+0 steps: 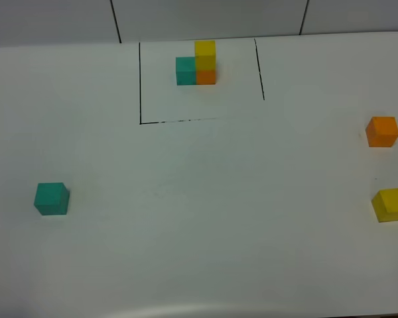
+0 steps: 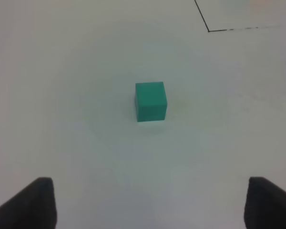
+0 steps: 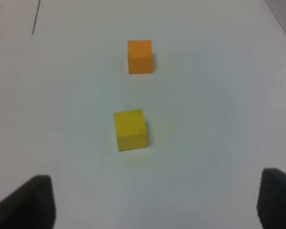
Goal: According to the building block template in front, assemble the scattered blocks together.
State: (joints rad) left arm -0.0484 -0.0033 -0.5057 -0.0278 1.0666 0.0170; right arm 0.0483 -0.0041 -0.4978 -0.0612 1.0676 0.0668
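The template (image 1: 198, 65) stands at the back middle inside a thin black outline: teal joined to orange, yellow on top of orange. A loose teal cube (image 1: 52, 199) sits at the left and also shows in the left wrist view (image 2: 151, 101). A loose orange cube (image 1: 383, 131) and a loose yellow cube (image 1: 391, 204) sit at the right edge, and both show in the right wrist view, orange (image 3: 139, 56) and yellow (image 3: 130, 129). My left gripper (image 2: 148, 205) is open, short of the teal cube. My right gripper (image 3: 152, 202) is open, short of the yellow cube. Neither arm shows in the exterior high view.
The white table (image 1: 205, 218) has its front edge along the bottom of the exterior high view. A corner of the black outline (image 2: 209, 30) shows in the left wrist view. A wall with dark seams (image 1: 116, 20) stands behind the table.
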